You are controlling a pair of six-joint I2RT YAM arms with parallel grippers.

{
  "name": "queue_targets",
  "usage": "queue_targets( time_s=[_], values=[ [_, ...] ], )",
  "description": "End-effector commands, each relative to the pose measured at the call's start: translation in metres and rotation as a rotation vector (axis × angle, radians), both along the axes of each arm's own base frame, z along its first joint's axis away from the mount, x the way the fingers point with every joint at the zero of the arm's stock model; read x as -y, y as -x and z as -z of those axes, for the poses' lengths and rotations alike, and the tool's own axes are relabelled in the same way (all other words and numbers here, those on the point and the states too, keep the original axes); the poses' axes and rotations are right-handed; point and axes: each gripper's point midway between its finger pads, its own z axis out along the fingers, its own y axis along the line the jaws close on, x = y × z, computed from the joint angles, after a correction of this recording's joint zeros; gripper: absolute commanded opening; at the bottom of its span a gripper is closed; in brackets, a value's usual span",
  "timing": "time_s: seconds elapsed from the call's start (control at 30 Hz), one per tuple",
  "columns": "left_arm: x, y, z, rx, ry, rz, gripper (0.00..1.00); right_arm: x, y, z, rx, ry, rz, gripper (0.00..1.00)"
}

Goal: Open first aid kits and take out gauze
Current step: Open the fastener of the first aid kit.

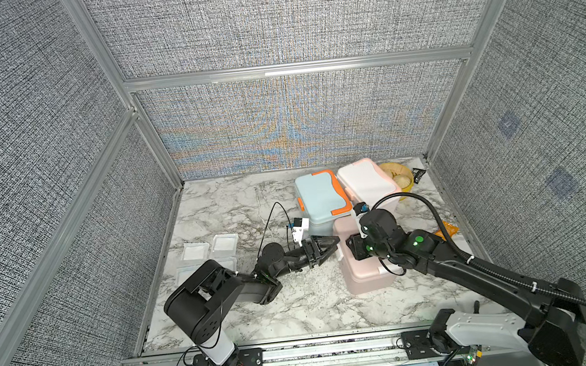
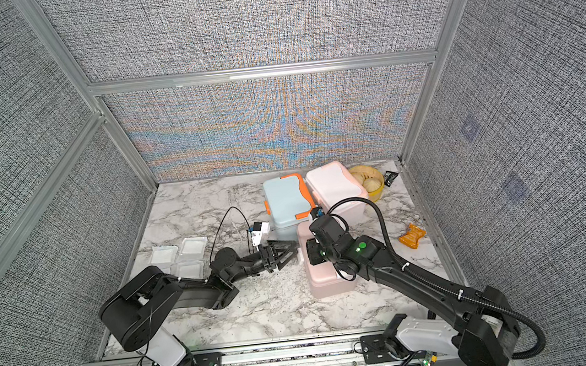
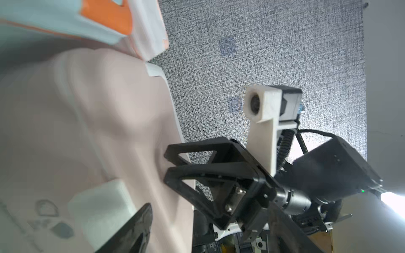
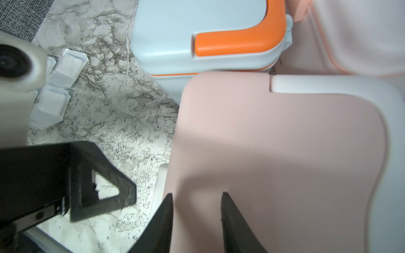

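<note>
Kits stand grouped on the right half of the marble desk (image 1: pixel 234 201), all three with their lids down. Nearest the robot is the dusty pink kit (image 1: pixel 364 271) with white trim. The light blue kit (image 1: pixel 320 196) with orange trim sits close behind it, and the white kit (image 1: pixel 367 181) with peach trim is beside the blue one, further right.

The right gripper (image 4: pixel 196 195) hangs over the pink kit's lid near its left edge. Its jaws are released and part-way apart, with only bare pink lid showing in the gap. In the left wrist view its tips seem to rest on the lid surface.

The left gripper (image 1: pixel 336 246) is raised beside the pink kit's left side, jaws spread wide and grasping nothing. One of its fingers (image 3: pixel 140 227) is just beside the white latch (image 3: pixel 103 203) on that side; I cannot tell whether they touch.

The gauze lies on the left side of the desk, well apart from the kits. Two wrapped pads sit side by side: one gauze pad (image 1: pixel 225 245) and a second pad (image 1: pixel 195 253). A third pad (image 2: pixel 189 268) is nearer the robot, partly under the left arm.

A yellow basket (image 2: pixel 377 193) of buns stands in the far right corner behind the white kit, with a black packet (image 2: pixel 390 177) just beside it. An orange wrapper (image 2: pixel 412 235) lies near the desk's right edge
</note>
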Motion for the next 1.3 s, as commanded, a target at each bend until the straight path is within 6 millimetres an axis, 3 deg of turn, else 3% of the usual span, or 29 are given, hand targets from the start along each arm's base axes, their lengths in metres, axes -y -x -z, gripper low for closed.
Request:
queue_targets(
  time_s=[0.0,0.13,0.3,0.5,0.83,1.27],
  values=[
    [-0.001,-0.003,0.018,-0.021,-0.023,-0.008,0.81,0.044,0.065,0.038,-0.295,0.198,0.0,0.43],
    [0.0,-0.006,0.038,-0.041,-0.062,-0.019,0.81,0.053,0.064,0.019,-0.241,0.203,0.027,0.47],
    [-0.002,-0.007,0.034,-0.018,-0.06,-0.03,0.81,0.056,0.066,0.016,-0.237,0.198,0.032,0.48],
    [0.008,-0.013,0.048,-0.052,-0.076,-0.013,0.81,0.059,0.065,0.013,-0.223,0.201,0.044,0.56],
    [0.031,-0.004,0.024,-0.02,-0.022,0.046,0.81,0.054,0.063,0.013,-0.222,0.189,0.038,0.62],
    [0.02,0.0,0.013,0.006,-0.011,0.008,0.82,0.051,0.062,0.009,-0.215,0.17,0.03,0.63]
  ],
)
